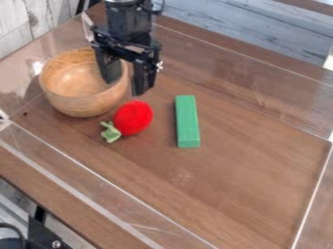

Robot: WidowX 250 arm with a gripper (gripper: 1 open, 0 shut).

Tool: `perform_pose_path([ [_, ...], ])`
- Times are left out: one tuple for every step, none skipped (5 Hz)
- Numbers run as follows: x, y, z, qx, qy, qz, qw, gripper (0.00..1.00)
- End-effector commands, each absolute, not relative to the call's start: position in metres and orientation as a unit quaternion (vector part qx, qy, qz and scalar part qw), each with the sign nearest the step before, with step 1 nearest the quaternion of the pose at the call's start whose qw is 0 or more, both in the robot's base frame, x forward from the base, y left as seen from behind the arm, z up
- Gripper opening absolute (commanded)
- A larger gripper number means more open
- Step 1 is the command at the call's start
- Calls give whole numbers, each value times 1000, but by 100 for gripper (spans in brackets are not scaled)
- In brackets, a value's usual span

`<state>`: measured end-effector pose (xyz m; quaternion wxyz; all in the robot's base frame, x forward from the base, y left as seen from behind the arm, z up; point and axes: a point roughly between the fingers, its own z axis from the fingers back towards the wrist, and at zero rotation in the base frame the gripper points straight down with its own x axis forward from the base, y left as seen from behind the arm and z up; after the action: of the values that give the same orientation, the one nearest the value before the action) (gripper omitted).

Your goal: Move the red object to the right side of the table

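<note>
The red object (132,118) is a small round toy fruit with a green leafy stem at its lower left, lying on the dark wood-grain table (235,165) left of centre. My gripper (125,76) hangs just behind and above it, pointing down, with its two black fingers (147,78) spread apart and nothing between them. The left finger stands in front of the bowl's right rim.
A wooden bowl (81,83) sits to the left of the fruit, close beside the gripper. A flat green rectangular block (188,121) lies just right of the fruit. Clear acrylic walls (306,209) edge the tabletop.
</note>
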<state>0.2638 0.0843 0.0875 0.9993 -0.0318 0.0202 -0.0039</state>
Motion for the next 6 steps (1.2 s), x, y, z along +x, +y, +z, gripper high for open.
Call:
perform_pose_path([
  [273, 77, 92, -29, -13, -13, 999, 100],
  [273, 65, 84, -33, -17, -15, 999, 100],
  [277, 64, 84, -31, -26, -27, 999, 100],
  [279, 66, 87, -29, -30, -37, 998, 100],
  [285, 76, 87, -26, -33, -25, 999, 100],
  [289, 87, 87, -25, -34, -12, 999, 100],
])
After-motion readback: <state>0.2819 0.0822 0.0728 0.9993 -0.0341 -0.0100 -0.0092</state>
